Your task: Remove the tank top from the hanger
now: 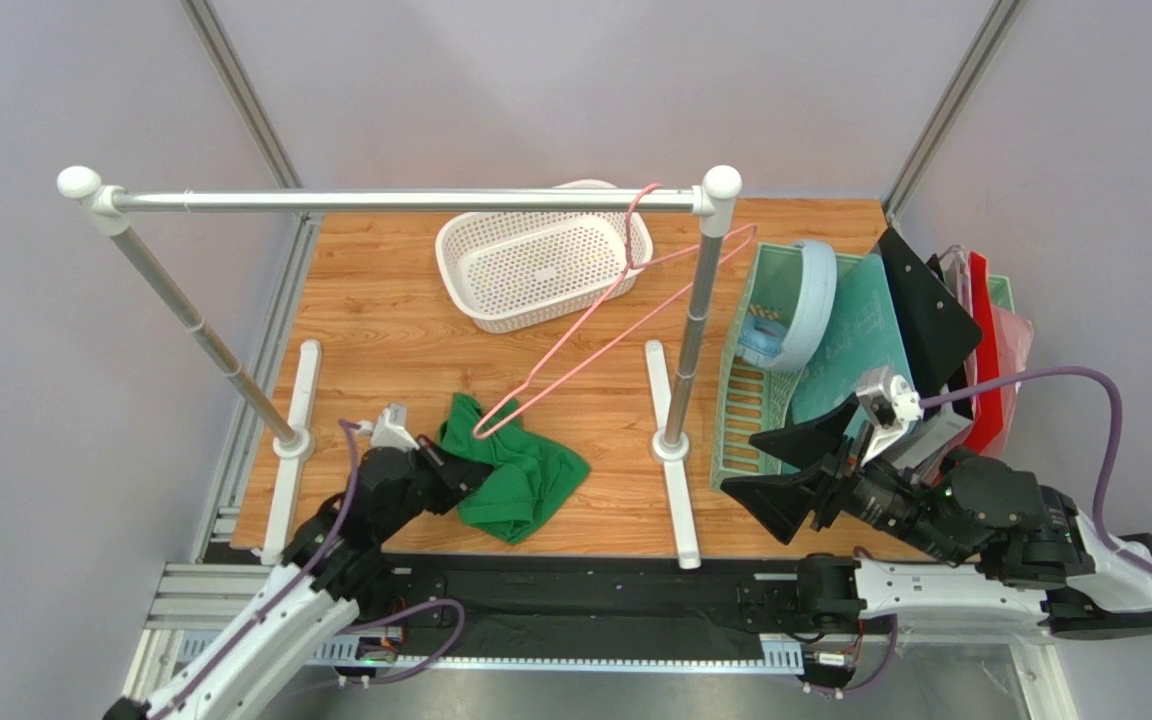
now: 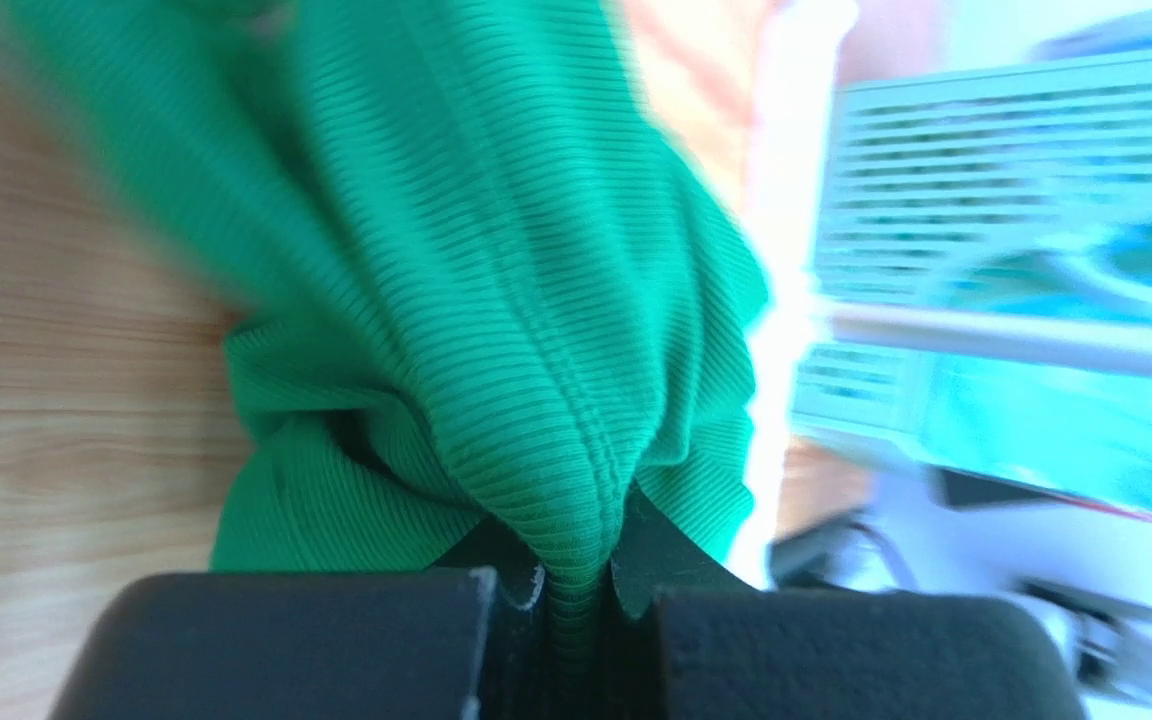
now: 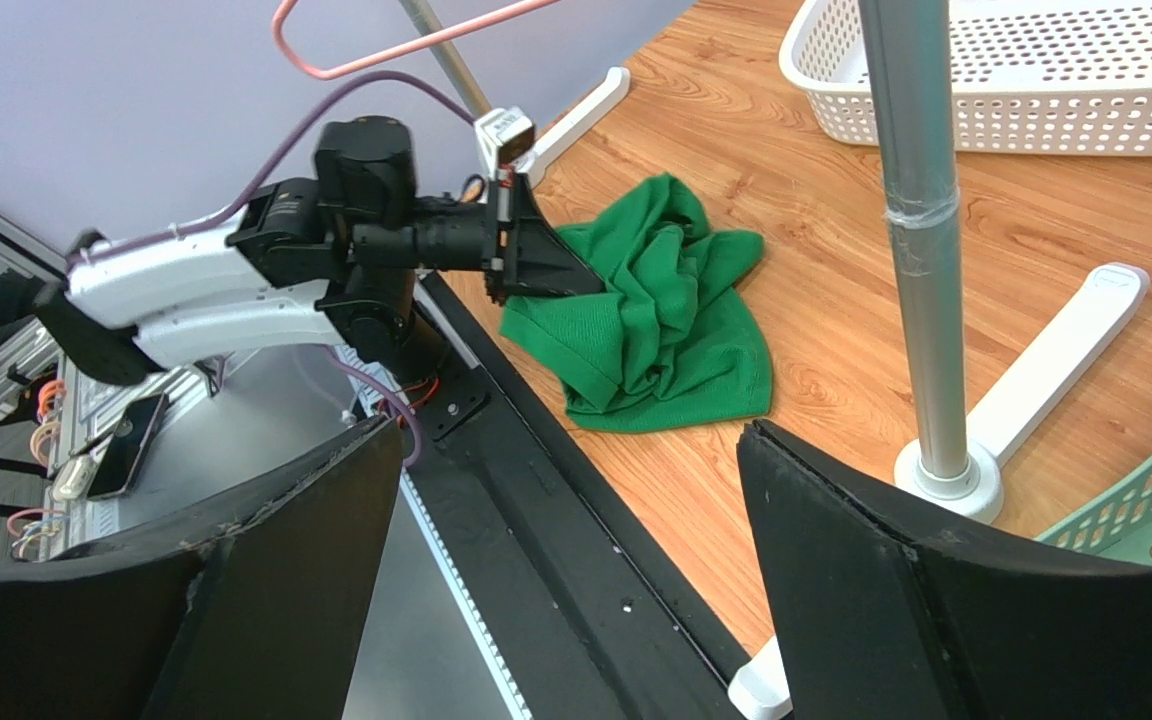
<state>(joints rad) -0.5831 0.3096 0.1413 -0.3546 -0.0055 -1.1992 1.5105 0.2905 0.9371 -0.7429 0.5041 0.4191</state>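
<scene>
We note the wooden table (image 1: pixel 387 300) with the metal rail (image 1: pixel 387 198) standing across it, a white basket (image 1: pixel 567 308) behind the rail and a teal rack (image 1: pixel 740 390) at the right. The hanger (image 3: pixel 387 54) hangs by its hook from the right end of the rail and slants down toward the near left. In the top view its lower corner overlaps the tank top (image 1: pixel 515 473), but the right wrist view shows that corner up in the air, bare and apart from the cloth. The tank top lies crumpled on the table at the near left, between the rail's two feet. The left gripper (image 2: pixel 575 585) is low at the garment's near-left edge, and its fingers (image 2: pixel 312 645) are pressed together on a ribbed fold of the green fabric, nothing else between them. The right gripper (image 1: pixel 785 468) hovers over the near right of the table beside the rack, its jaws wide apart and holding nothing. We judge that the garment is already off the wire, so the step in hand is the last one: taking the tank top clear. The next move calls for a gentle pull away from the hanger's low corner, watching that no strap catches on it, then letting go.
</scene>
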